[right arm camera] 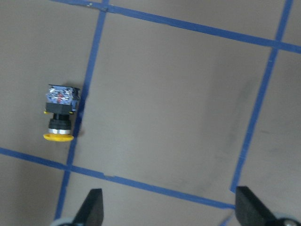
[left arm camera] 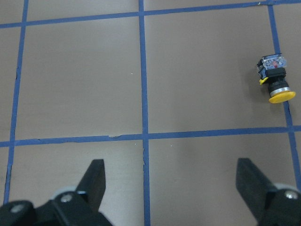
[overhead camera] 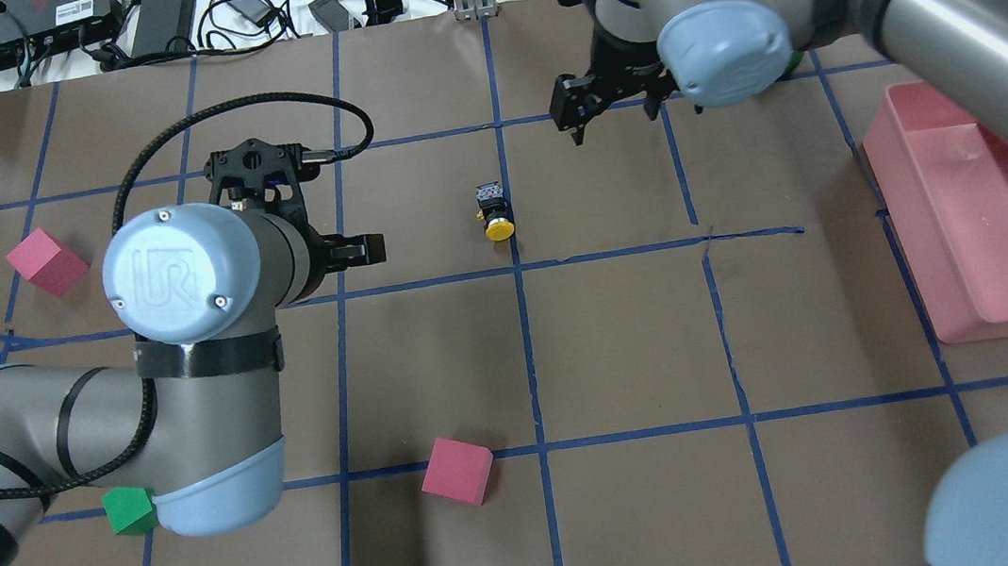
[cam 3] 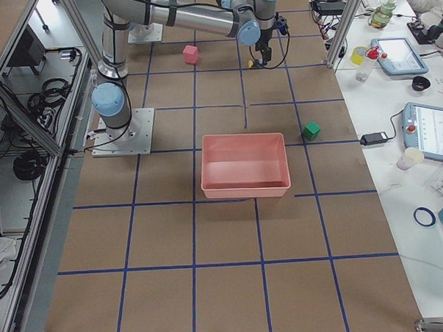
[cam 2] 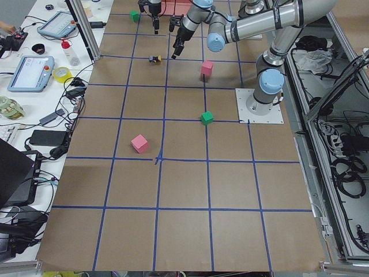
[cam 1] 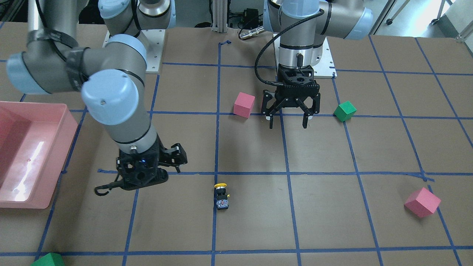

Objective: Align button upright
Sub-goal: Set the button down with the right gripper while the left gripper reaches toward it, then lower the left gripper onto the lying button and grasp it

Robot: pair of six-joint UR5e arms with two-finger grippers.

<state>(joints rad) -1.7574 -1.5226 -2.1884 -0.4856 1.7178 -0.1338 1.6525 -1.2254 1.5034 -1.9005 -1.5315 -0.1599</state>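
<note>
Yellow-capped grey-black push-button (overhead camera: 496,213) lies on its side; I see the pink plastic bin (overhead camera: 980,210) at its three o'clock, with left gripper (cam 1: 288,125) and right gripper (overhead camera: 616,118) both spread wide.

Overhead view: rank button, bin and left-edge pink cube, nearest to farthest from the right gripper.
1. Button, just left of the right gripper, mid-table.
2. Bin, off to its right.
3. Pink cube, far left.

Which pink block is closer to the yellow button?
The pink block near the left gripper, on the robot's side of the button. The other pink block sits much farther off.
</note>
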